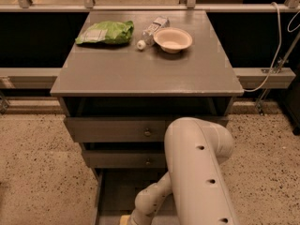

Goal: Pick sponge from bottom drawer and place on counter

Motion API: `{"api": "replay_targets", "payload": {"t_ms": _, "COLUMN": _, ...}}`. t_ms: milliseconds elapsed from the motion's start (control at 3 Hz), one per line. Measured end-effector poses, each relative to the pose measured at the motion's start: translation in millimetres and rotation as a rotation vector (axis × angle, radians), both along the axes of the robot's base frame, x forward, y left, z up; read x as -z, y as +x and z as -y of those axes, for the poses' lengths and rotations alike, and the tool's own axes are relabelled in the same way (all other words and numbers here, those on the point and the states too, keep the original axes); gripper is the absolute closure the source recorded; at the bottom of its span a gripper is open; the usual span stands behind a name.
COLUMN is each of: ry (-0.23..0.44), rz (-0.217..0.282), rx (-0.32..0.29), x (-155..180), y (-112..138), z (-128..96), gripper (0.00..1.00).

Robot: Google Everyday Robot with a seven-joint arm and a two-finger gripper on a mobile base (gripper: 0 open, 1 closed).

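Nearest to us the big pale arm (199,172) bends down into the open bottom drawer (115,191); the gripper (132,221) is low inside it, at the very bottom edge of the view, and mostly cut off; whether it is open or closed, and whether it holds anything, we cannot tell. Just beside it shows a small pale-yellow patch (123,219); it may be the sponge or a part of the gripper itself, and we cannot decide which. We judge the task to be in its first half: the drawer is open and the reach is made, but no sponge lies on the counter (140,74); the lift and the placing are left to do. Above the open drawer come the two shallower drawers (117,129); further back, at the far side of the counter, lie a green bag (105,32), a bottle (152,27) and a bowl (173,39).
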State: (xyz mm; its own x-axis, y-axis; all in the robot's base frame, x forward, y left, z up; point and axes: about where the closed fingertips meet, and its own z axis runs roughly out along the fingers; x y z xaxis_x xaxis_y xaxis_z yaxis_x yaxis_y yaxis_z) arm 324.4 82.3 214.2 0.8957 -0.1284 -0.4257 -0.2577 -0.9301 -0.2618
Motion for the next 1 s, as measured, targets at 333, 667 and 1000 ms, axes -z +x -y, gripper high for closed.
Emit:
{"api": "replay_targets", "payload": {"t_ms": 333, "ry": -0.001, "rz": 0.008, "rx": -0.003, "x": -3.9, "y": 3.0, "z": -1.1, "gripper": 0.0}}
{"api": "replay_targets", "payload": {"t_ms": 667, "ry": -0.006, "rz": -0.003, "rx": 0.02, "x": 3.0, "y": 19.1, "z": -5.3, "gripper": 0.0}}
{"api": "replay_targets", "payload": {"t_ms": 1000, "ry": 0.021, "rz": 0.01, "rx": 0.041, "x": 15.6, "y": 44.9, "z": -6.7, "gripper": 0.0}}
